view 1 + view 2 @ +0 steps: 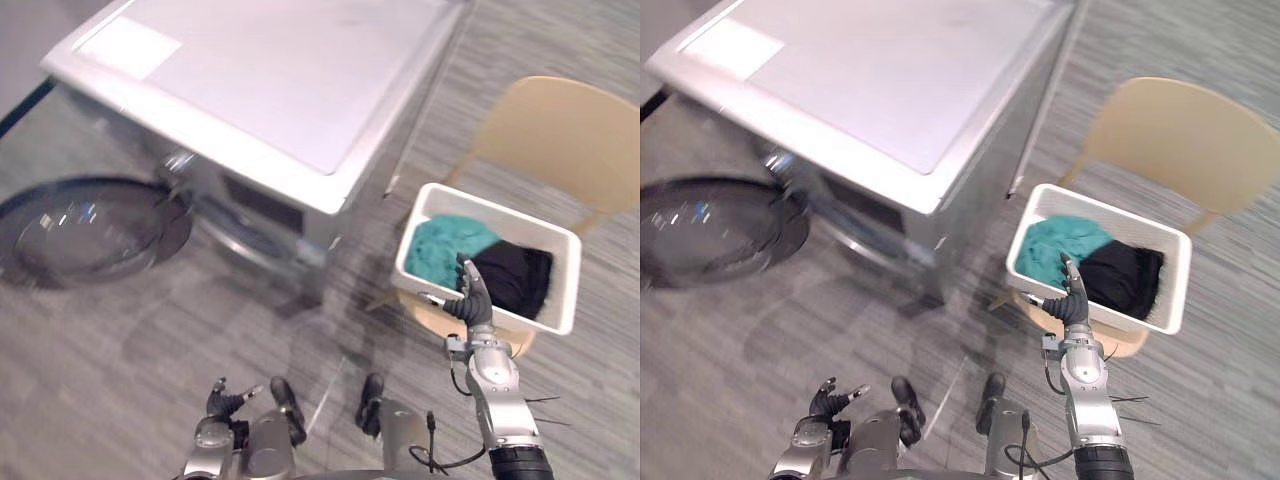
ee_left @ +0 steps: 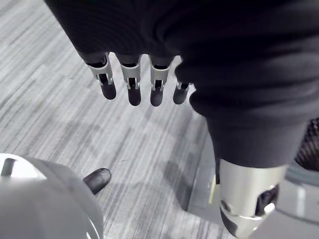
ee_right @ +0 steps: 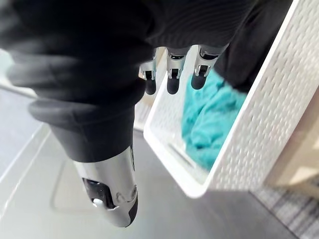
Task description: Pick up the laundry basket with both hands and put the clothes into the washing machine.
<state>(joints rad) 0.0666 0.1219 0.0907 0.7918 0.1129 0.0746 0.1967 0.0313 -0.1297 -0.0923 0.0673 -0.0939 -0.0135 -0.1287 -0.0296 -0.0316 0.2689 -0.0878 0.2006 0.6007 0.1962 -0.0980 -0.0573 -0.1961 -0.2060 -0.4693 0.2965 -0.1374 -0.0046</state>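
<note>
Editor: Where is the laundry in this frame?

Photographer: Just beyond the right robot hand (image 1: 472,300), in a white perforated plastic laundry basket (image 1: 450,203) perched on a pale wooden chair (image 1: 560,135). A teal crumpled garment (image 1: 445,250) lies nearest the fingertips, with a black garment (image 1: 515,275) to the right of it.

Editor: And the hands?

Photographer: The right one is raised at the basket's near rim, fingers straight and apart, holding nothing. I cannot tell whether they touch the rim. The left robot hand (image 1: 228,403) hangs low, well apart from the basket, fingers loosely spread and empty.

Editor: Why the chair?

Photographer: Probably to bring the basket up to arm height, with a rim to grip on both sides. The silver-grey front-loading washing machine (image 1: 280,80) stands away to the left of the right robot hand. Its round glass door (image 1: 85,230) is swung wide over the grey carpet floor (image 1: 120,350), ready for clothes. The lift has not begun.
</note>
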